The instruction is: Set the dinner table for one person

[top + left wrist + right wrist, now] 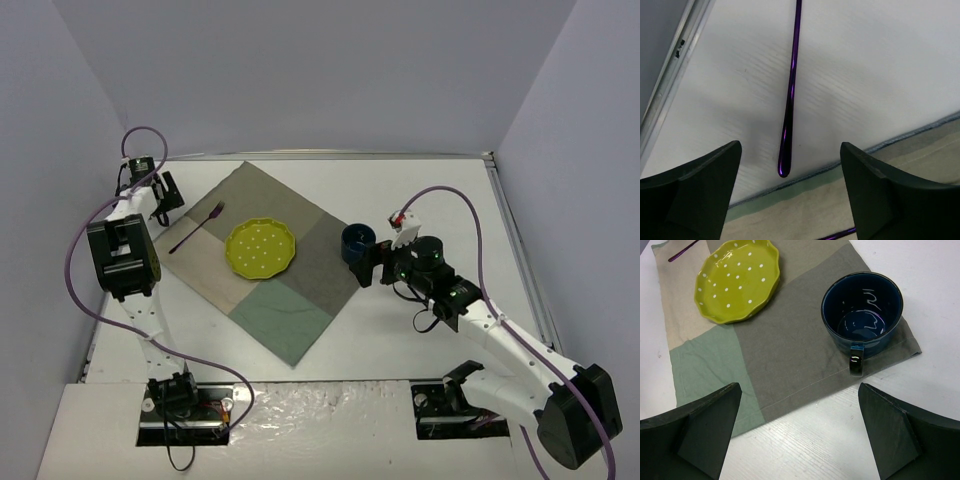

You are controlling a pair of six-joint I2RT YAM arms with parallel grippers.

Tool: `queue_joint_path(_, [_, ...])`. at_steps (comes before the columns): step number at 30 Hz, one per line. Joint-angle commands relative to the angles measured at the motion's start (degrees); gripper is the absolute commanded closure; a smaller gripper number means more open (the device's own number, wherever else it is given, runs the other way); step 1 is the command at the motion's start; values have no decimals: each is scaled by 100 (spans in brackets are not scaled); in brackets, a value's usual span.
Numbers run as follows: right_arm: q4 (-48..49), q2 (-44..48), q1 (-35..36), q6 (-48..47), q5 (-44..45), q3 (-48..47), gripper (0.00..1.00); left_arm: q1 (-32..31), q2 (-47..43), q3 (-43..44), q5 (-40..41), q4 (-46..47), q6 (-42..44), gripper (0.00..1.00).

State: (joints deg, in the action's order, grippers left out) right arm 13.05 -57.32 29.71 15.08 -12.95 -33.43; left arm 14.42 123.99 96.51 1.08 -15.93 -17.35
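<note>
The white dinner table [440,200] carries a grey-green-beige patchwork cloth [285,300]. On the cloth are a yellow-green dotted plate [262,247] and a dark blue cup [356,243] at its right corner. A purple fork [196,228] lies on the cloth near its left corner. My left gripper [168,200] is open and empty above the table beside the cloth. In its wrist view a purple utensil handle [790,90] lies on the white surface between and ahead of the fingers [695,190]. My right gripper [368,262] is open and empty, just short of the cup [862,307] and its handle [856,362].
The plate [737,280] and a purple utensil tip [682,251] show in the right wrist view. A second purple sliver [840,233] lies on the cloth at the bottom of the left wrist view. Grey walls close in the table; a metal rim [670,85] runs along its left side.
</note>
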Motion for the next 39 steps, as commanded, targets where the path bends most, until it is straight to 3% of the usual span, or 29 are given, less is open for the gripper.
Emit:
queue_joint_path(1, [286,-60,34,81,-7,-304,0,123,37,495,-108,253,-199,34])
queue_joint_path(10, [170,-18,34,120,75,-308,0,188,570,897,-106,150,-144,52])
queue_joint_path(25, [93,-40,34,197,152,-324,0,230,1519,1949,-31,-692,-191,69])
queue_joint_path(29, [93,-86,34,197,133,-347,0,228,1606,2027,-74,-762,-216,77])
queue_joint_path(33, [93,-43,34,197,143,-322,0,228,1646,2169,-108,-798,-190,95])
queue_joint_path(39, [93,-25,34,178,149,-302,0,237,1542,2249,-347,-748,-27,100])
